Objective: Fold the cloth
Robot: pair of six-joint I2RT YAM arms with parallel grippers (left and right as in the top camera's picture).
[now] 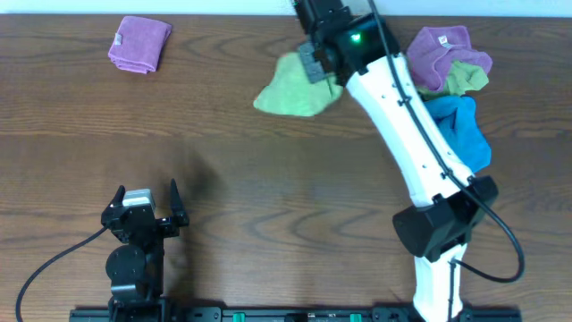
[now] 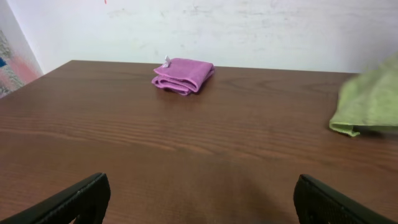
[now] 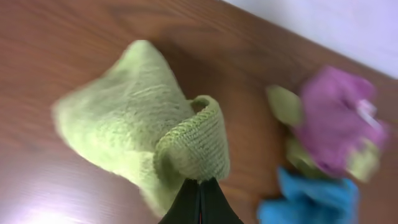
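Table (image 1: 268, 179), cloth (image 3: 118, 118) — right hand (image 3: 200, 184) pinching (wrist view only)

The cloth (image 3: 118, 124) is lime-green terry, loosely bunched. A rolled fold sits pinched between the right gripper (image 3: 200, 190) tips, and the rest spreads beyond them.

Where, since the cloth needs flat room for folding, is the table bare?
Bare wood runs across the table's middle, bordered by the folded purple cloth, the open left gripper and the cloth. Crowded: the far middle, where the right gripper pinches the cloth beside the heap of cloths.
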